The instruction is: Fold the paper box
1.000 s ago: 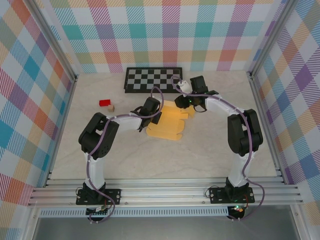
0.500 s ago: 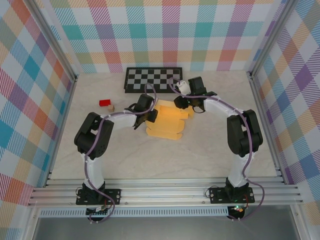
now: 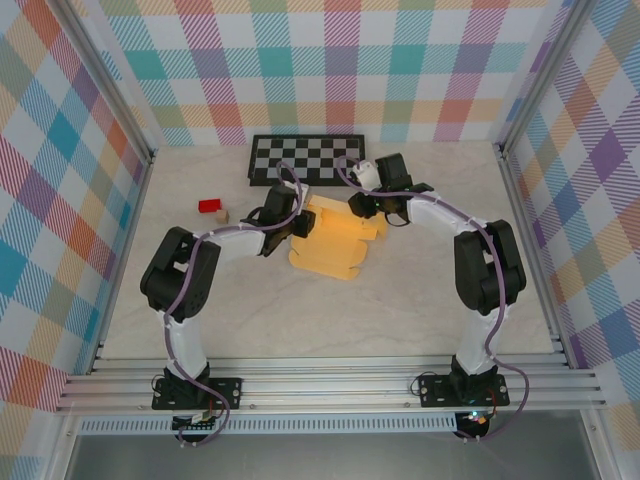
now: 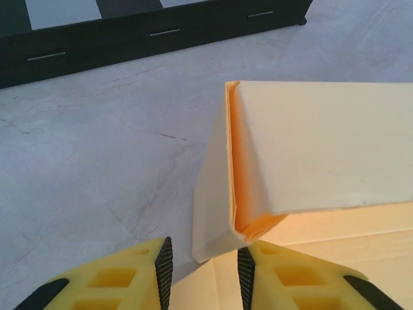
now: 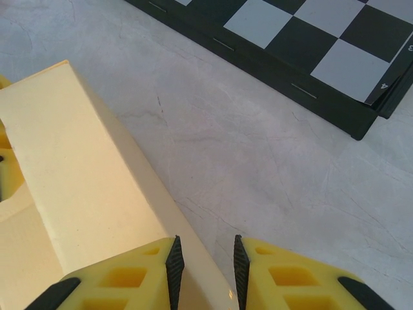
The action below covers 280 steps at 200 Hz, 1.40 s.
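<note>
- The pale, marble-patterned table [image 3: 420,300] takes up the middle of the top view, with plaid walls round it.
- The left arm [image 3: 190,275] rises from lower left and bends in towards the centre. The right arm [image 3: 485,260] does the same from lower right.
- A black-and-white checkerboard [image 3: 305,158] lies flat in the upper middle, at the back of the table. Its dark edge runs along the top of the left wrist view [image 4: 155,32] and across the upper right of the right wrist view [image 5: 310,58].
- The paper box [image 3: 335,245], tan-yellow card, lies just above the centre of the frame, between the two wrists and below the checkerboard. It is partly folded: in the left wrist view a flap [image 4: 310,148] stands raised over the flat sheet.
- The left gripper [image 3: 298,222] is at the box's upper left edge. Its yellow jaws [image 4: 201,271] are partly open, and the flap's lower corner sits in the gap, not pinched.
- The right gripper [image 3: 365,205] is at the box's upper right edge. Its jaws [image 5: 205,265] are partly open, astride a raised wall of the box [image 5: 90,168]. A sliver of table shows beside the right-hand pad, so nothing is clamped.
- A red block [image 3: 209,206] lies left of centre.
- A tiny tan cube [image 3: 223,215] sits just beside it, lower right.
</note>
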### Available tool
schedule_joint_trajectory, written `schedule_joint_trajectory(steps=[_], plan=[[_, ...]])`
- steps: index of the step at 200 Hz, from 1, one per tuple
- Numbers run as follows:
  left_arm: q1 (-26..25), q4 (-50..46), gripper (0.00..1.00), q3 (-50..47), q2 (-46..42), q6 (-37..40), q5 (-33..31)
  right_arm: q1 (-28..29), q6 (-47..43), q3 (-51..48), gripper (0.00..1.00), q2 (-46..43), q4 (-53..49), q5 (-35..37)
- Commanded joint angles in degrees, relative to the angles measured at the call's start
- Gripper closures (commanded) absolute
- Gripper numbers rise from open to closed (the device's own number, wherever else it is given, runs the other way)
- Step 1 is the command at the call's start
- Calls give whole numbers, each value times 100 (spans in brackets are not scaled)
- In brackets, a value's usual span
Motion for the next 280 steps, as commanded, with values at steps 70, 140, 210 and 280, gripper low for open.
schedule_joint_trajectory(steps=[70, 140, 210, 280], plan=[[-328, 749, 100, 602, 655, -1190, -1384, 216, 1, -134, 70, 20, -488, 2], [-565, 8, 100, 1139, 935, -1103, -1962, 293, 285, 21, 70, -33, -632, -14], [-554, 67, 100, 726, 771, -265, -1230, 288, -13, 636, 67, 191, -1032, -269], [-536, -92, 100, 677, 633, 139, -1035, 191, -259, 1378, 67, 473, -1404, -456]])
